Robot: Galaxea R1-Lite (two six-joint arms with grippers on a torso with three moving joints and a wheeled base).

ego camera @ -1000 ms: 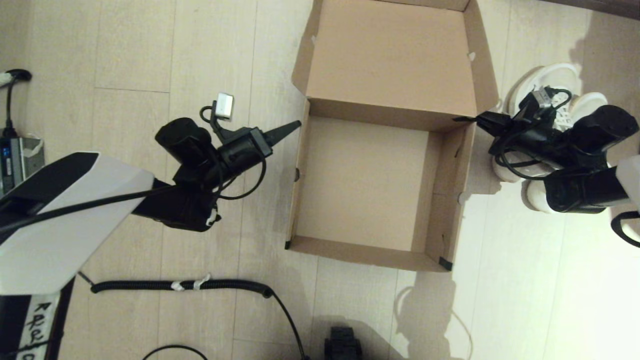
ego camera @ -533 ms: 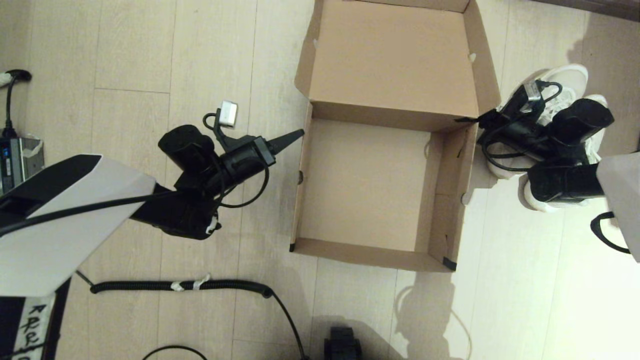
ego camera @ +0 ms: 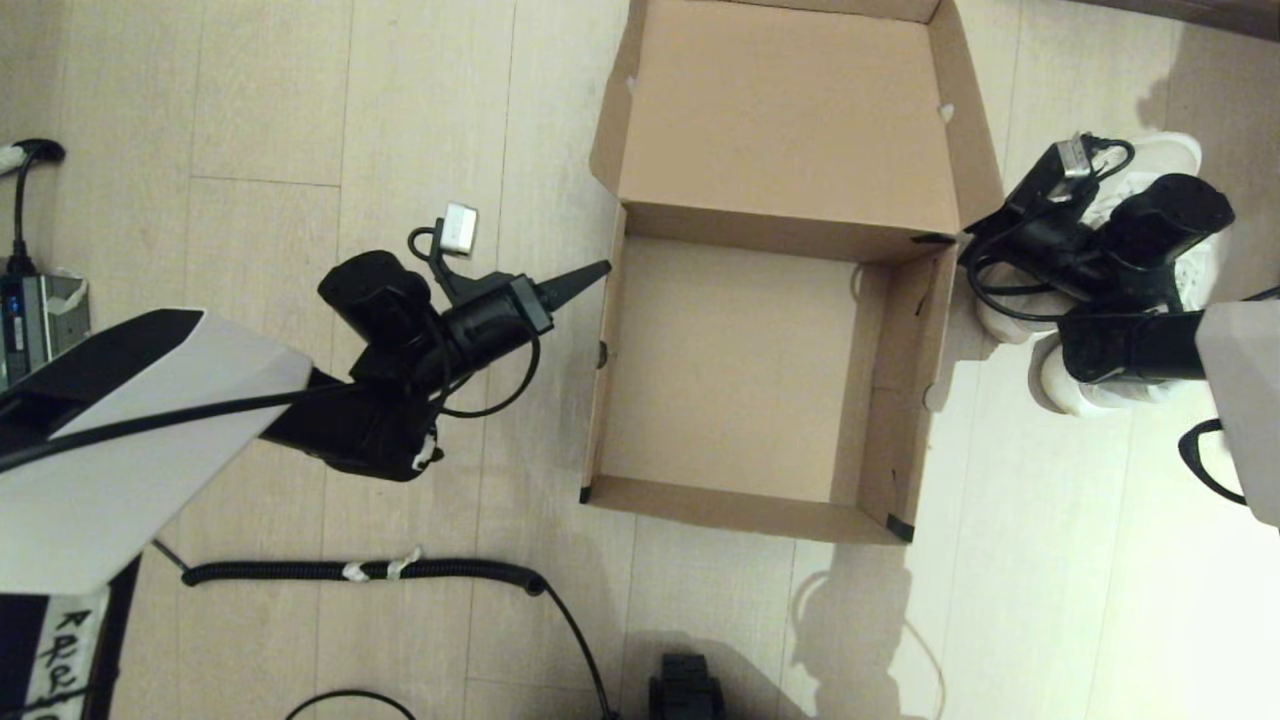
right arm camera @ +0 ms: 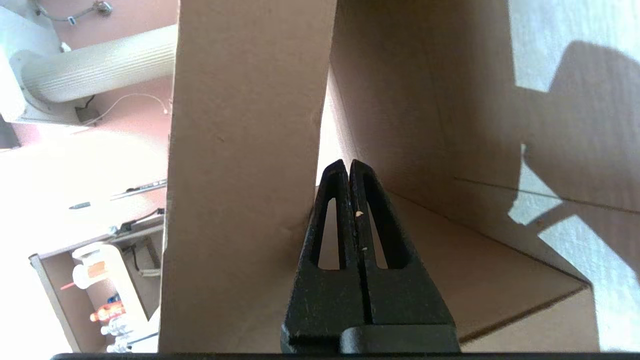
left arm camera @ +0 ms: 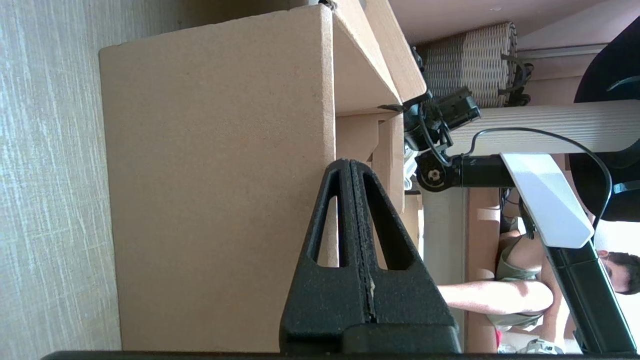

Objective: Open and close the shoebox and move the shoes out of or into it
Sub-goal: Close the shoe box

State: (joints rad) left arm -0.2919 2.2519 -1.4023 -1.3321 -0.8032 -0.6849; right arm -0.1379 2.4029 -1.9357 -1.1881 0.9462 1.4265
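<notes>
Now the shoebox (ego camera: pixel 740 370) sits open on the wooden floor (ego camera: pixel 300 120), its lid (ego camera: pixel 790 110) folded back and the inside bare. Just beside its right wall lie the shoes (ego camera: pixel 1130 290), partly hidden under the right gripper (ego camera: pixel 940 239), whose fingers are pressed together at the box's far right corner. The left gripper (ego camera: pixel 600 268), also pressed together and holding nothing, points at the left wall.

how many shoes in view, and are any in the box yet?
2. Both shoes sit on the floor just right of the open shoebox, side by side and largely hidden under the right arm. None inside the box; its visible bottom is bare.
</notes>
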